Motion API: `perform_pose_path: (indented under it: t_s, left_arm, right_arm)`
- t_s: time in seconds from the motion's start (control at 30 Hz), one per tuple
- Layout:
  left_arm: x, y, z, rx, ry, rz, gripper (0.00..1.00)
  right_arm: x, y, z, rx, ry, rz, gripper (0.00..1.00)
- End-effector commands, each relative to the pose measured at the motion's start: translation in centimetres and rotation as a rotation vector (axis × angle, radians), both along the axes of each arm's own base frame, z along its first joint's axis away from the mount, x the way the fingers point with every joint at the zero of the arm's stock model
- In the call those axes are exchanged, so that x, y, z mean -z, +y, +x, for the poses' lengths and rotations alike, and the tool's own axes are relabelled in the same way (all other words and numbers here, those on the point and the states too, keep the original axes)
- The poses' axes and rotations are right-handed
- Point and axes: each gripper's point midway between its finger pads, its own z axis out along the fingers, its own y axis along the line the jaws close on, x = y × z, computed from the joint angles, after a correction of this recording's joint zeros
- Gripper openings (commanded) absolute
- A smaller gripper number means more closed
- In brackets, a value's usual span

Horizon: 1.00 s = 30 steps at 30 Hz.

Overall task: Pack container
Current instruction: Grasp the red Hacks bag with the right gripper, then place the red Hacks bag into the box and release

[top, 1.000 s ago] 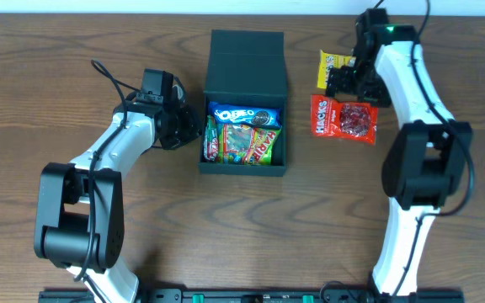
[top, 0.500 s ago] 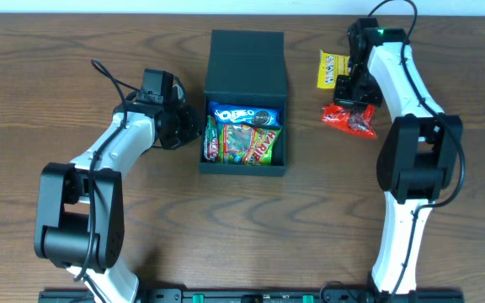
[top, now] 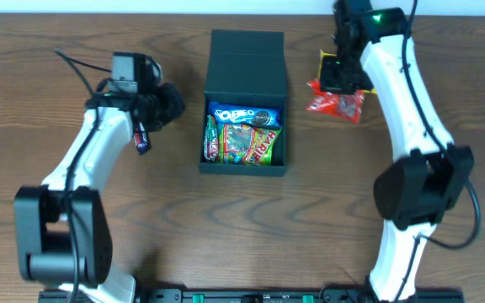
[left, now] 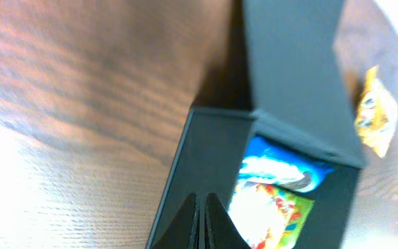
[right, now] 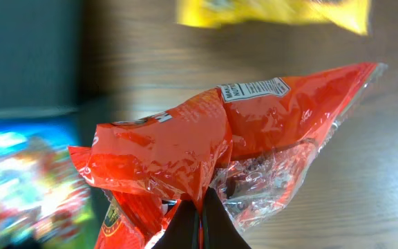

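Right gripper [right: 200, 220]: my jaws are pinched tight on the lower edge of the red packet [top: 335, 101]; it hangs crumpled from them, clear of the table [top: 74, 227].
Left gripper [left: 200, 223]: closed with nothing between the fingers that I can see, held beside the container's left wall; a small dark packet lies on the table by the arm in the overhead view, and I cannot tell what it is.
Container [top: 244, 164]: dark green box in the middle of the table, flap lid laid open on the far side; inside are an Oreo pack [top: 244, 114] and a bright candy bag [top: 244, 143], filling most of the floor.
Yellow packet [top: 331, 63]: flat on the table just behind the red one, not yet packed.
Step in hand: I judge this to be carrying the red packet left to the box.
How to do it well: keep the pinch firm, since I hold only a thin fold of film; stay high enough to pass over the right wall; centre it over the snacks before letting go.
Risk: the loose end may catch the rim and leave the packet draped over the wall, so the lid would not shut.
Left arm: best kept outside the box while I come over.
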Motion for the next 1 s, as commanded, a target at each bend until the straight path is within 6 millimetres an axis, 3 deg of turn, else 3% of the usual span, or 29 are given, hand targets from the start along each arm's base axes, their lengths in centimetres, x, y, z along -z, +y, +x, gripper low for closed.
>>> perform_pose_path:
  t_s: [0.0, 0.2, 0.37, 0.57, 0.8, 0.83, 0.87, 0.9, 0.97]
  left_arm:
    - [-3.2, 0.6, 0.6, 0.03, -0.106, 0.037, 0.06]
    - [-3.7, 2.0, 0.4, -0.009, -0.115, 0.104, 0.06]
    - [-3.7, 2.0, 0.4, -0.011, -0.115, 0.104, 0.06]
    - [-3.9, 2.5, 0.5, -0.023, -0.119, 0.112, 0.06]
    - [-4.1, 3.0, 0.4, -0.018, -0.129, 0.124, 0.06]
    - [-4.1, 3.0, 0.4, -0.018, -0.129, 0.125, 0.06]
    - [-4.1, 3.0, 0.4, -0.014, -0.13, 0.127, 0.06]
    - [-4.1, 3.1, 0.4, -0.012, -0.131, 0.129, 0.06]
    - [-4.1, 3.1, 0.4, -0.007, -0.135, 0.133, 0.06]
  right_arm:
    - [-0.9, 3.9, -1.0, -0.054, -0.002, 0.075, 0.02]
    - [-1.1, 11.8, -4.3, -0.185, 0.043, 0.171, 0.01]
    - [-0.8, 14.7, -5.9, -0.197, 0.05, 0.154, 0.01]
    - [2.1, 15.4, -7.2, -0.187, 0.131, 0.075, 0.02]
    - [4.6, 14.9, -6.8, -0.189, 0.162, 0.005, 0.01]
    - [4.8, 15.0, -6.9, -0.2, 0.168, 0.008, 0.1]
    - [4.9, 15.0, -6.9, -0.209, 0.169, 0.006, 0.44]
    - [4.9, 15.0, -6.9, -0.215, 0.168, 0.006, 0.63]
    - [4.7, 15.1, -6.8, -0.217, 0.164, 0.008, 0.75]
